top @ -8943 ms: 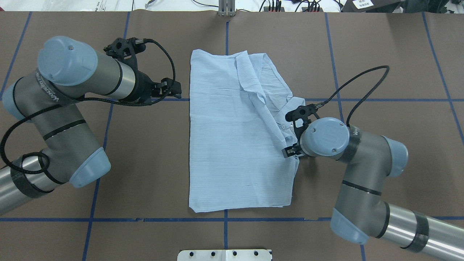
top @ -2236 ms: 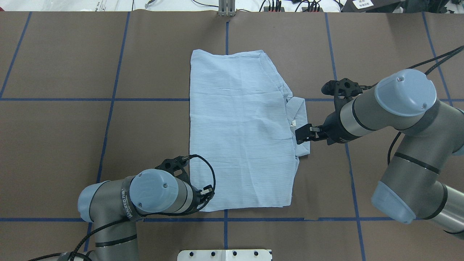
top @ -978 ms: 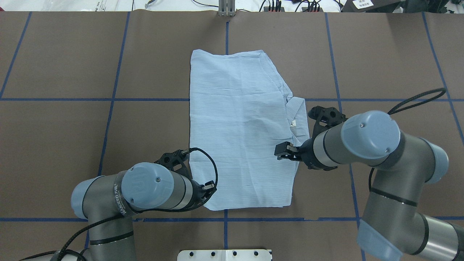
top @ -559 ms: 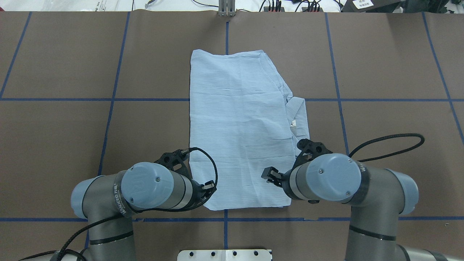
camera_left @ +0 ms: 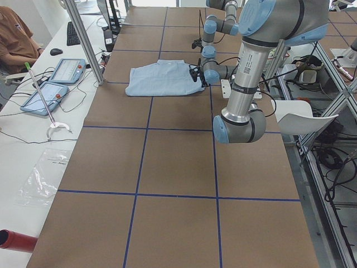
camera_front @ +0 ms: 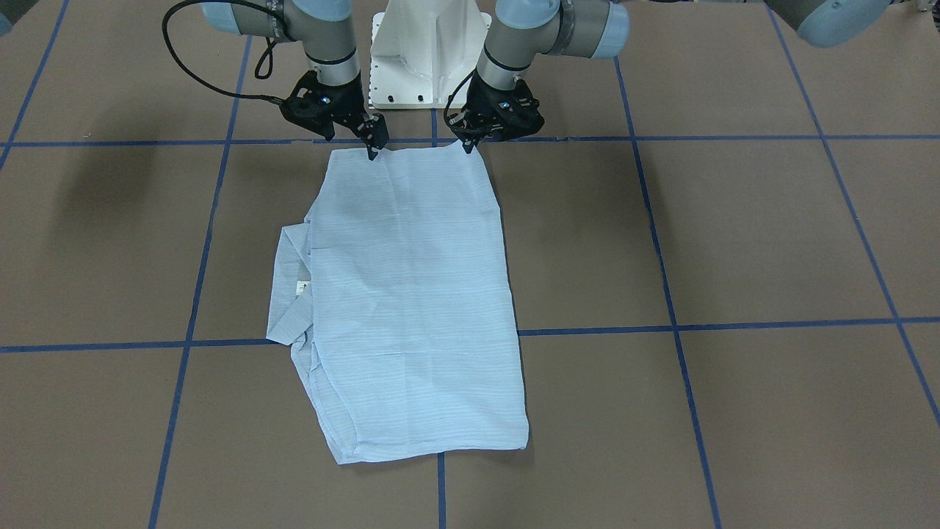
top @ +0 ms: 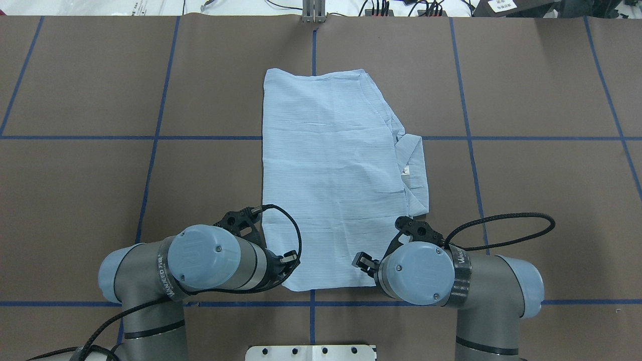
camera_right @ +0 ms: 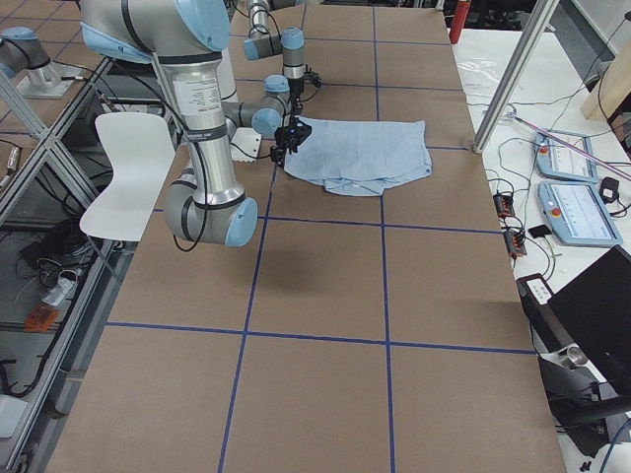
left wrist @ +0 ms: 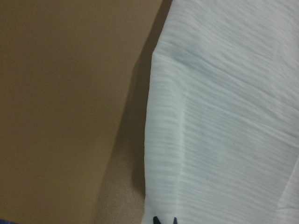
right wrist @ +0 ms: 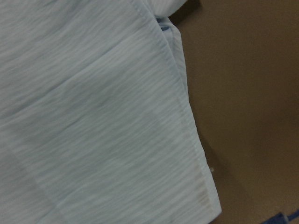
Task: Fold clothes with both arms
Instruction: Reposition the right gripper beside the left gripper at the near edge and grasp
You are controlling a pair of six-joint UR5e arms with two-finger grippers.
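Observation:
The light blue shirt (top: 331, 175) lies as a flat folded rectangle on the brown table. Its collar and white label (top: 406, 171) stick out on my right side. My left gripper (top: 290, 261) is at the shirt's near left corner. In the front view the left gripper (camera_front: 468, 145) narrows to a point on that corner, and the left wrist view shows the left gripper's (left wrist: 164, 220) dark tips close together on cloth. My right gripper (top: 362, 262) hangs over the near hem by the right corner. In the front view the right gripper (camera_front: 363, 145) looks spread. Its wrist view shows the shirt (right wrist: 103, 121) and bare table, no fingertips.
Blue tape lines (top: 150, 137) divide the table into squares. The white pedestal base (camera_front: 429, 51) stands right behind both grippers. A metal post (top: 313, 10) and cables sit at the far edge. A person (camera_left: 14, 39) sits at a side bench with tablets (camera_left: 67, 70).
The right arm swung from the collar side down to the shirt's near right hem. The left gripper moved from off the shirt's far left side down to the near left corner and closed there. A raised flap seen earlier now lies flat.

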